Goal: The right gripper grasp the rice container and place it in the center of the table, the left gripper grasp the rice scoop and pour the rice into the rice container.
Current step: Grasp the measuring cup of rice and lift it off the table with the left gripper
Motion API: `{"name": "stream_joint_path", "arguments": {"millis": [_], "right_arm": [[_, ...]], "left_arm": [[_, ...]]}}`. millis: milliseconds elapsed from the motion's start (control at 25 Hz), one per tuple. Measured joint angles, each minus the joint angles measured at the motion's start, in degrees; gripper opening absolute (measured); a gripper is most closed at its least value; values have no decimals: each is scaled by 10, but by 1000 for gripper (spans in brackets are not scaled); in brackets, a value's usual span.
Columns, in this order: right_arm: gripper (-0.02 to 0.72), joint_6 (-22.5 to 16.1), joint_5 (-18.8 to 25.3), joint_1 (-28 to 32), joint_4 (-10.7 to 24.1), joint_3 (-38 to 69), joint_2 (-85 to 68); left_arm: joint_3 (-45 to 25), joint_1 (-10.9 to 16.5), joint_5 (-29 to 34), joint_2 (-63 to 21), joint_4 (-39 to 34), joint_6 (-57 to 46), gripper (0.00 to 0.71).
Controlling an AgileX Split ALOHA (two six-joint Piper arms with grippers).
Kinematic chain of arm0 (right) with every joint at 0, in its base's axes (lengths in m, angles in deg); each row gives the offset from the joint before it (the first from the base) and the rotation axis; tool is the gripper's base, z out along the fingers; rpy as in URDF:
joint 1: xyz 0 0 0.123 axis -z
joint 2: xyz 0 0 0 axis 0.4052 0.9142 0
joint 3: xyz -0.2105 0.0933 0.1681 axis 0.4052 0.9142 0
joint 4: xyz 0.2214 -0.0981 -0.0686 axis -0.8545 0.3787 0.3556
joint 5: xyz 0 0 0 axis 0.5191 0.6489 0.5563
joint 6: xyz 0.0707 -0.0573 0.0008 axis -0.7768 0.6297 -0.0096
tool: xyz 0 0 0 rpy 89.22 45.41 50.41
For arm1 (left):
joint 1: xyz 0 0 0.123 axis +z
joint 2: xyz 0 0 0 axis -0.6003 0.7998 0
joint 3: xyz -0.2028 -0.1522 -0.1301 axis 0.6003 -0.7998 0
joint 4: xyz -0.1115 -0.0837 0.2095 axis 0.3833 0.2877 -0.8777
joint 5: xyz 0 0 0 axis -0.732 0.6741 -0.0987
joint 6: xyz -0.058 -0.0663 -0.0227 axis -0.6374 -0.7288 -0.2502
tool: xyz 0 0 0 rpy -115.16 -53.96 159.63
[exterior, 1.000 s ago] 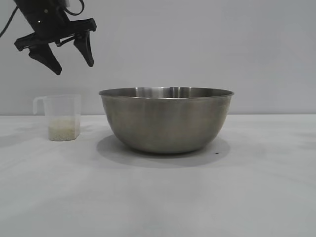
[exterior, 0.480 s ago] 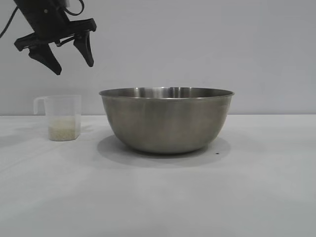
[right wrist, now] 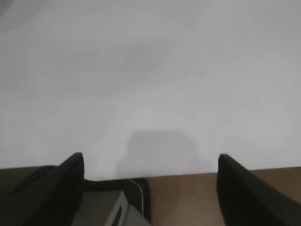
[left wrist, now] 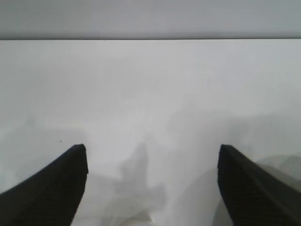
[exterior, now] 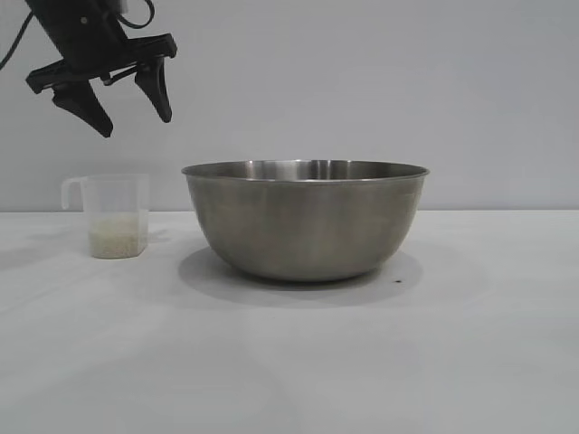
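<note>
Exterior view shows the big bowl (exterior: 306, 220) sitting in the middle of the table (exterior: 289, 362). Left of the bowl stands the scoop (exterior: 114, 215) with rice (exterior: 118, 240) at its bottom. High above the scoop hangs the left gripper (exterior: 134, 116), fingers wide apart, holding nothing. Right gripper (right wrist: 150, 188) is spread apart too, far off at the table edge.

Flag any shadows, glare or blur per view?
Exterior view: soft shadow under the rice container, faint sheen near its rim, sharp. Left wrist view: hazy, left gripper casting a blurred shadow on the table. Right wrist view: soft, one faint shadow patch.
</note>
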Motion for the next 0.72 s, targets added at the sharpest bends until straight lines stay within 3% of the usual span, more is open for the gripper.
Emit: {"name": "stream_joint_path", "arguments": {"millis": [400, 720], "right_arm": [[515, 0, 4, 0, 1, 2, -167], [515, 0, 6, 0, 2, 2, -175]], "left_arm": [[0, 0, 1, 0, -11, 0, 505], [0, 0, 7, 0, -15, 0, 505]]}}
